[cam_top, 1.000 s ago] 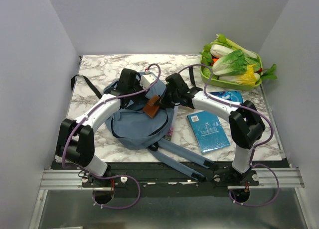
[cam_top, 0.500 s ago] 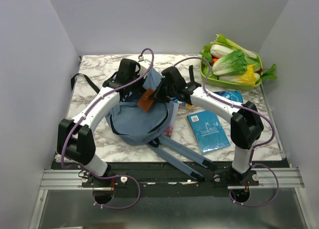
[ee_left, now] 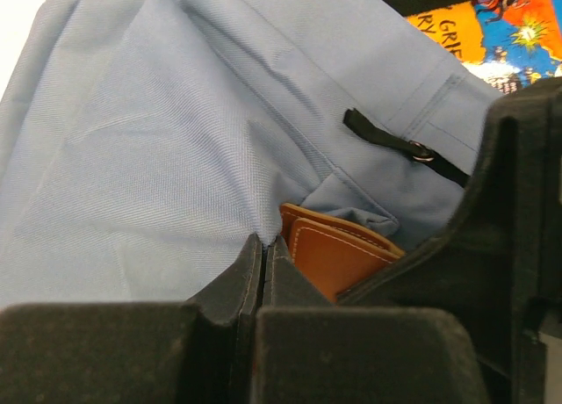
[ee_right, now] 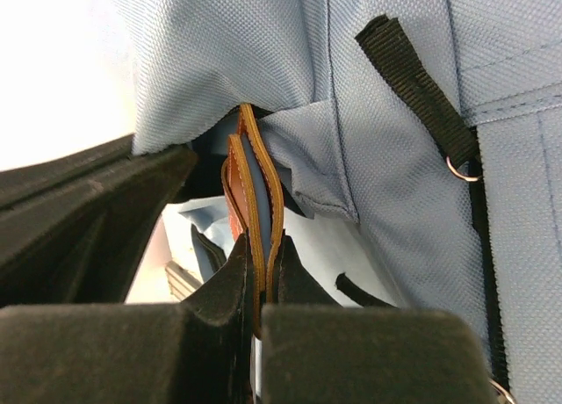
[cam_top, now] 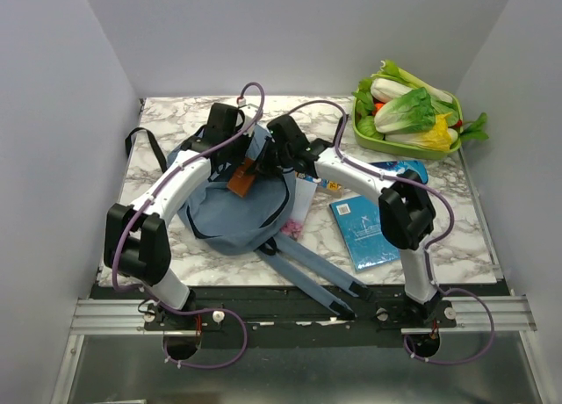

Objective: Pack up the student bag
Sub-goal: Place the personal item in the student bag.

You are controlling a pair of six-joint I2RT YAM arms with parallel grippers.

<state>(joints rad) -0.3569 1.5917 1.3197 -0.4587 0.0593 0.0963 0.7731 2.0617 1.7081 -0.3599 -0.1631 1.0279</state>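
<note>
My left pincer [ee_left: 266, 246] pinches bag [ee_left: 158, 132] fabric, right pincer [ee_right: 263, 259] pinches leather tab [ee_right: 256, 180]. I think best: pull apart gently, grip firm, open pocket wide.

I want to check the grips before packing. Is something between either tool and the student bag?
Nothing visible stands between them. The left tool is shut directly on the blue fabric of the student bag. The right tool is shut on the brown leather tab, which seems to belong to the bag.
</note>
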